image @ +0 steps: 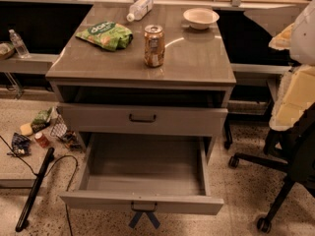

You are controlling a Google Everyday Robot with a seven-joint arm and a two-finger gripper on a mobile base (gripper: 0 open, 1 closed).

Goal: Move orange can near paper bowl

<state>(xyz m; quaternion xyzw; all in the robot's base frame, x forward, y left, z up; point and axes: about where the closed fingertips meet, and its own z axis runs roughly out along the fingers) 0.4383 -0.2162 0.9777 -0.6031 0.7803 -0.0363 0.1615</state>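
The orange can (154,45) stands upright near the middle of the grey cabinet top (197,63), with its silver rim up. The paper bowl (201,18) sits at the back right of the same top, well apart from the can. My gripper is at the right edge of the camera view, and nothing is touching the can or the bowl.
A green chip bag (105,35) lies left of the can. A clear bottle (138,8) lies at the back. The bottom drawer (142,200) stands pulled open. A white and yellow padded shape (295,82) and an office chair base (275,191) fill the right side. Litter and a cable lie on the floor at left.
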